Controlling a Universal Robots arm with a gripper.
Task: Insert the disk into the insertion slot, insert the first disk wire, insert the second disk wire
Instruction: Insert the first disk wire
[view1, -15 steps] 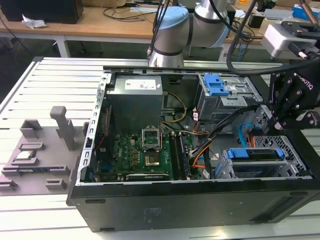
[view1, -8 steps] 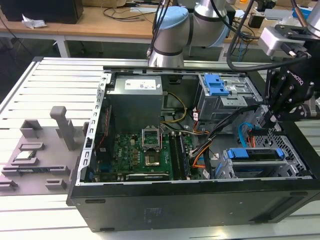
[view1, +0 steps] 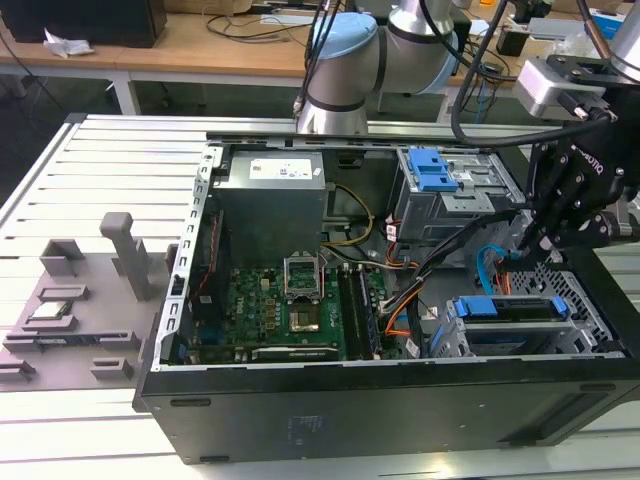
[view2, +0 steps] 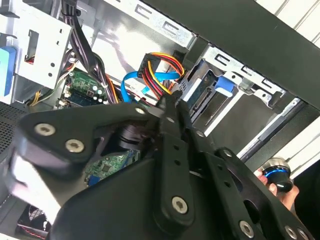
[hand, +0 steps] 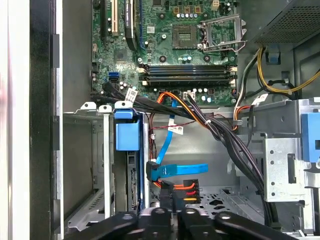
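Note:
The disk (view1: 515, 312), grey metal in a blue carrier, sits inside the silver perforated insertion slot (view1: 590, 345) at the exterior view's lower right. In the first wrist view the disk's blue tab (hand: 126, 135) and connector edge (hand: 133, 186) face the case interior. My gripper (view1: 522, 250) hangs just above the slot, its fingers shut on a black disk wire plug (hand: 188, 186) with red, orange and yellow leads. The gripper (hand: 173, 200) holds this plug a short way from the disk's edge. A blue flat disk wire (hand: 177, 169) ends against that edge; whether it is seated I cannot tell.
The motherboard (view1: 290, 310) and power supply (view1: 275, 185) fill the case's left. A grey upper bay with a blue latch (view1: 435, 170) stands behind the slot. Black cable bundles (hand: 220, 130) run past it. A person's hand (view2: 282, 186) holds a small device outside the case.

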